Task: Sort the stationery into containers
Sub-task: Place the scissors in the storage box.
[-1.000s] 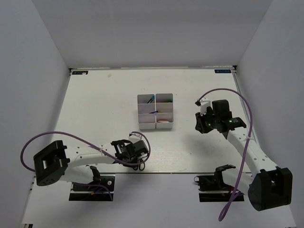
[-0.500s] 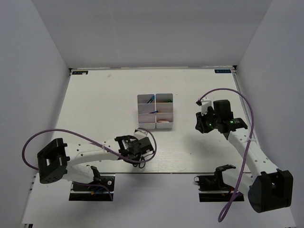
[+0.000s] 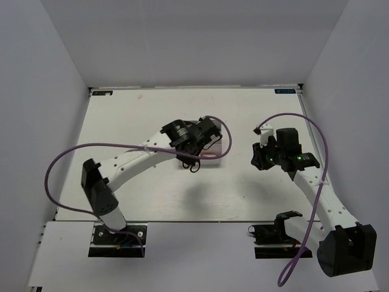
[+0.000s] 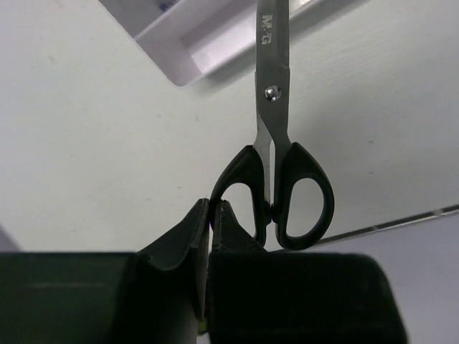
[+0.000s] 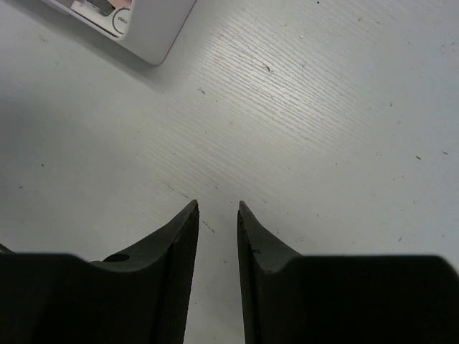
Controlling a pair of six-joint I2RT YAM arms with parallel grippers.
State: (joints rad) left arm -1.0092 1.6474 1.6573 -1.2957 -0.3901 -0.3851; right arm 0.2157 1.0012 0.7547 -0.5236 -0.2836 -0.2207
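Note:
My left gripper hangs raised in front of the containers, shut on one black handle loop of the scissors. In the left wrist view the fingertips of that gripper pinch the left loop, and the scissors point away with their blades closed, tip toward a white bin. The arm hides most of the bins from above. A pink-white piece shows in a near bin. My right gripper stands open to the right of the bins, and in its wrist view the gripper has nothing between its fingers.
A corner of the bin block shows at the upper left of the right wrist view. The left arm's purple cable loops over the bins. The table's front edge lies behind the scissors' handles.
The left arm has lifted the scissors from near the table's front edge and carried them up toward the bins. The right gripper has opened slightly and hardly moved.

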